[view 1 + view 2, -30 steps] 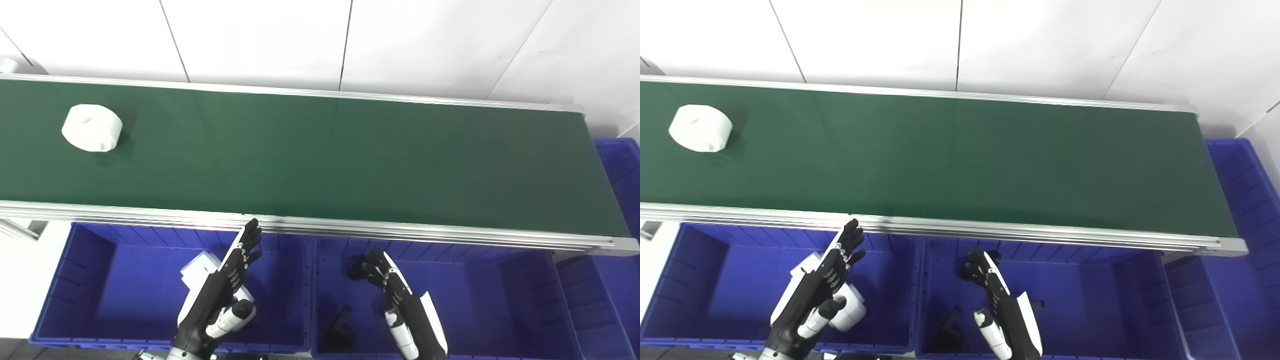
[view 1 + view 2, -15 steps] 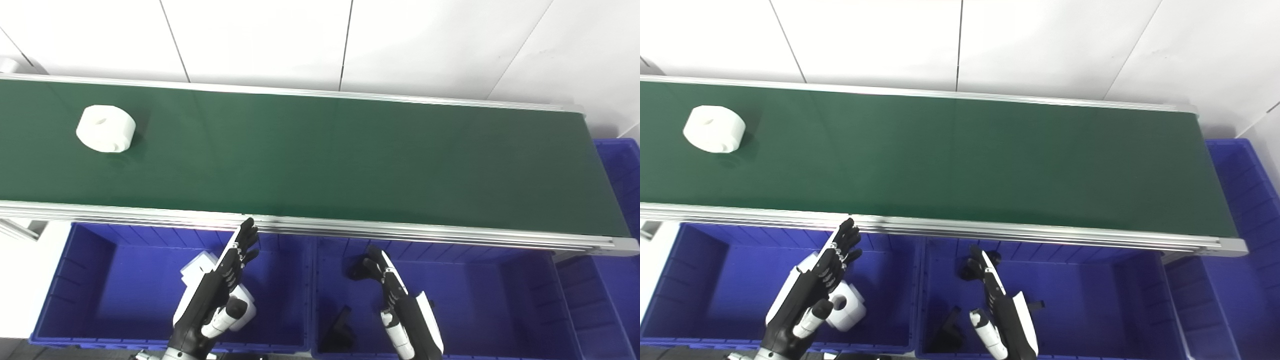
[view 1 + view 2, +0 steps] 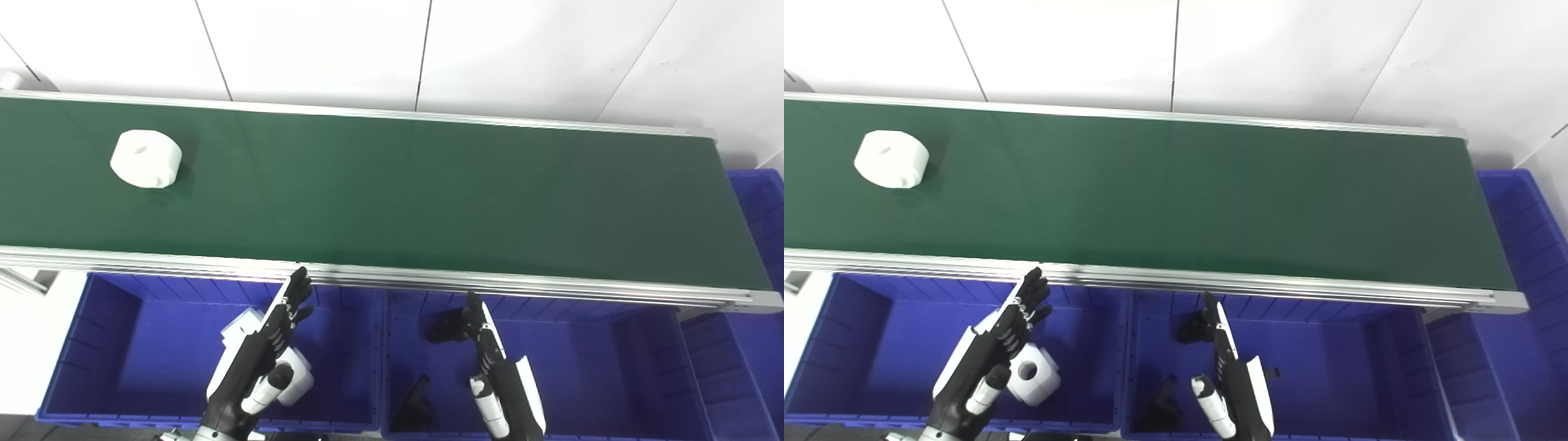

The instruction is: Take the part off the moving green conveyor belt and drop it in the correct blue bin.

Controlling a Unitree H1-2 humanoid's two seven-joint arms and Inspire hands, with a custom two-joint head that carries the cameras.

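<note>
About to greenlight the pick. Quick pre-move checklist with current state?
1. Part on belt: white part lies on the belt, far left. Ok.
2. Left hand free: open, holds nothing. Ok.
3. Right hand free: open, holds nothing. Ok.
4. Part within reach: it is well left of both hands, which hover over the bins below the belt's near rail. Not ok yet.
5. Matching bin: left bin already holds a white part; middle bin holds black parts. Ok.
6. Path over the near rail: nothing in the way. Ok.

Both arms rise from 6 o'clock, the left hand (image 3: 269, 343) pointing toward 1 o'clock and the right hand (image 3: 490, 355) toward 12, fingers straight, holding nothing.
</note>
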